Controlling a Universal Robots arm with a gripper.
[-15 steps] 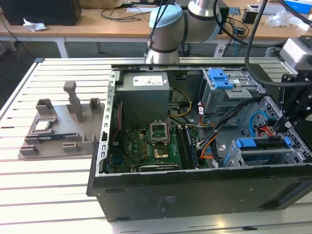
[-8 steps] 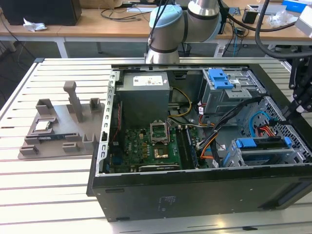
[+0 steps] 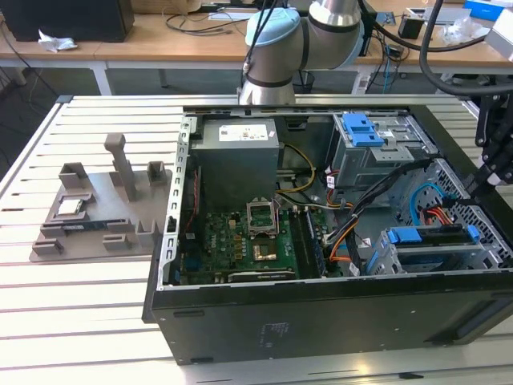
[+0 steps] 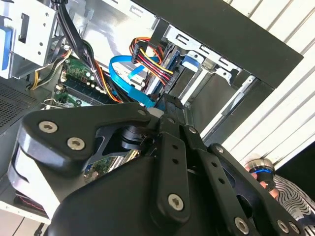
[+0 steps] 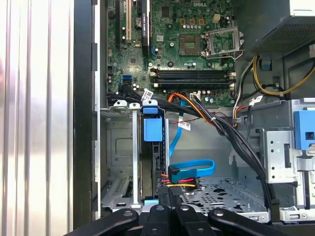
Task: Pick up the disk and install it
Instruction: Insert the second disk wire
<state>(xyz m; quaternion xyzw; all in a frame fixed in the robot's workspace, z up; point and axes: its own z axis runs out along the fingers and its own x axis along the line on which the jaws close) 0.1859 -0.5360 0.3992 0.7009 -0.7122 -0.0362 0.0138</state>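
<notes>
The disk (image 3: 430, 237), edged by its blue carrier bracket, sits inside the lower drive bay at the exterior view's right end of the open computer case (image 3: 321, 313). In the first wrist view the disk (image 5: 151, 132) stands on edge between the bay's metal rails. Red, yellow and blue cables (image 5: 189, 173) run to its end. My black gripper (image 3: 490, 172) hangs over the case's right side, just above that bay. In both wrist views its fingertips meet with nothing seen between them: gripper (image 5: 171, 195), gripper (image 4: 167, 105).
A grey drive cage with a blue latch (image 3: 365, 132) stands at the case's back right. The power supply (image 3: 238, 156) and motherboard (image 3: 240, 245) fill its left half. Black cable bundles (image 5: 231, 137) cross the middle. A grey fixture (image 3: 104, 208) lies on the slatted table left of the case.
</notes>
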